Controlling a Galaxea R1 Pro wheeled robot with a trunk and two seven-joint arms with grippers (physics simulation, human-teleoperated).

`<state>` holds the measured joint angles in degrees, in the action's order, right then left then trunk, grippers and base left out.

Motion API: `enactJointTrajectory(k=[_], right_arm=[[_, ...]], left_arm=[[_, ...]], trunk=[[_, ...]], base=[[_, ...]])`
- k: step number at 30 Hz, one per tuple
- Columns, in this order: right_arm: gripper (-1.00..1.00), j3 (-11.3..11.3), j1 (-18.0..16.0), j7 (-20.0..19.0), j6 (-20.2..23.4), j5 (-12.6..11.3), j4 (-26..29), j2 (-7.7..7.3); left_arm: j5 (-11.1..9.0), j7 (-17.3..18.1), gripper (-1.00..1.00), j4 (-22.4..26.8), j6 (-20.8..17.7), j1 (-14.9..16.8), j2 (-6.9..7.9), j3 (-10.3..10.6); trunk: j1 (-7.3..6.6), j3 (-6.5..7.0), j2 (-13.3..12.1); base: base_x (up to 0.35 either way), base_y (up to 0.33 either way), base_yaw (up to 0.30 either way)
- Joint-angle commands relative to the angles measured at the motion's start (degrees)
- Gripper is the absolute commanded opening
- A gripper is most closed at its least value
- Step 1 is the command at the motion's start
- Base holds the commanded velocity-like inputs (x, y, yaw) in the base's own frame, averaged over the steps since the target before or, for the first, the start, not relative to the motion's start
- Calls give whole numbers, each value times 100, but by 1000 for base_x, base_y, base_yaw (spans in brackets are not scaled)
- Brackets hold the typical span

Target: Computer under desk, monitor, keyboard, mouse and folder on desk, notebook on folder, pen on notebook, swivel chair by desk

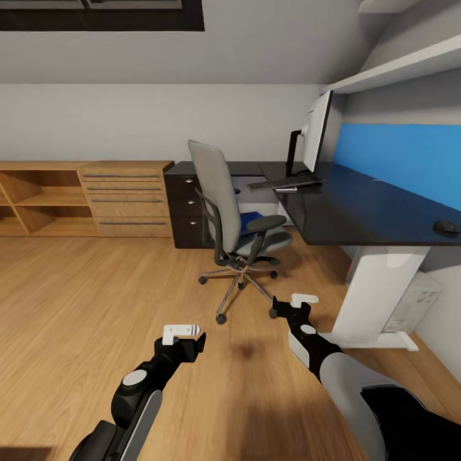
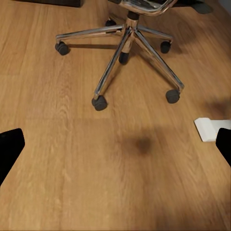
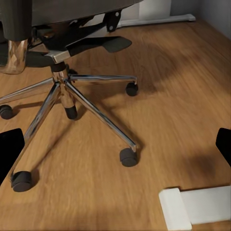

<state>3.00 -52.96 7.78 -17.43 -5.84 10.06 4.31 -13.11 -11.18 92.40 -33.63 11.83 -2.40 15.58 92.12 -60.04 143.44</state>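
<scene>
The grey swivel chair (image 1: 230,211) stands on the wood floor just left of the dark desk (image 1: 365,208), with a blue folder (image 1: 251,216) on its seat. On the desk stand the monitor (image 1: 316,131), the keyboard (image 1: 283,184) in front of it, and the mouse (image 1: 445,226) near the front right corner. A white computer case (image 1: 419,299) sits under the desk. My left gripper (image 1: 187,339) and right gripper (image 1: 292,309) hover low over the floor short of the chair, both open and holding nothing. The chair's chrome base (image 2: 127,43) (image 3: 62,91) shows in both wrist views.
A dark drawer unit (image 1: 186,205) stands behind the chair, with a wooden dresser (image 1: 128,198) and open shelves (image 1: 38,198) to its left. The desk's white leg (image 1: 378,288) and foot lie right of my right arm. A shelf (image 1: 410,64) hangs above the desk.
</scene>
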Motion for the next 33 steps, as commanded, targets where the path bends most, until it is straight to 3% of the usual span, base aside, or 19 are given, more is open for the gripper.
enactJointTrajectory(k=[1, 15, 23, 33], right_arm=[[100, 34, -4, 13, -23, -59, -5, 0], [100, 34, -4, 10, -35, -67, -12, 8], [100, 34, -4, 13, -41, -69, -9, 9], [100, 29, -4, 13, -96, -70, -9, -5]], left_arm=[[-61, -51, 100, 7, -21, 4, 1, 6], [-61, -47, 100, 6, -21, 3, 1, 6], [-59, -50, 100, -1, -21, 3, 3, -1], [-60, -51, 100, -2, -21, 3, 3, -3]], trunk=[[0, -5, 2], [0, -5, 2], [0, -5, 2], [0, -5, 2]], base=[[61, 0, 0], [152, -6, 0], [208, -173, 0], [50, -47, 0]])
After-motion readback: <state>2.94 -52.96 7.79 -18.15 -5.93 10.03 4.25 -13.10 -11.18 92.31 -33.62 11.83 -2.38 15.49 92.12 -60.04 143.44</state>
